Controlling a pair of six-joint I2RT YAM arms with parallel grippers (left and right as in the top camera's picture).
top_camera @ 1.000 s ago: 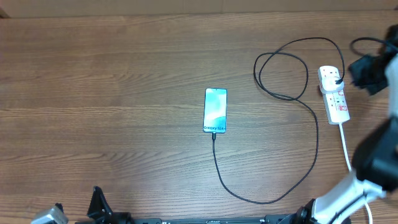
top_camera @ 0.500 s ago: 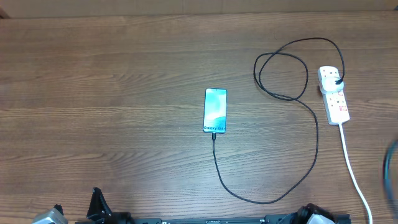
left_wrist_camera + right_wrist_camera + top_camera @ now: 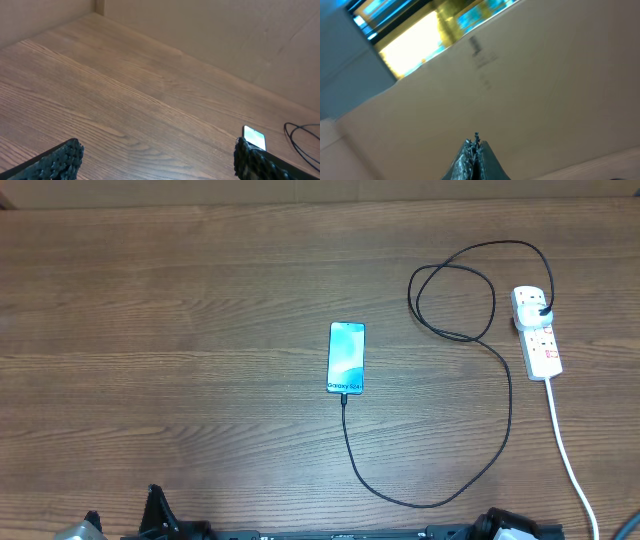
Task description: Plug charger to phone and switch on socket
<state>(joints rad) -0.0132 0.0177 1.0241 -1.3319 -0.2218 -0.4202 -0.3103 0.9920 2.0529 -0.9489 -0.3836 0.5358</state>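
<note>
Overhead, I see the phone (image 3: 346, 357) lying mid-table, the charger (image 3: 470, 450) meeting its near end and looping right to its plug in the socket (image 3: 537, 330). The right arm that stood beside that strip a second ago has left the frame.

Left wrist: the left gripper (image 3: 157, 159) hovers over the table (image 3: 125, 90), fingers (image 3: 62, 157) spread fully, holding nothing.

Right wrist: the right gripper (image 3: 474, 150) is pinched closed on nothing, facing a blurred cardboard wall (image 3: 520, 90).
</note>
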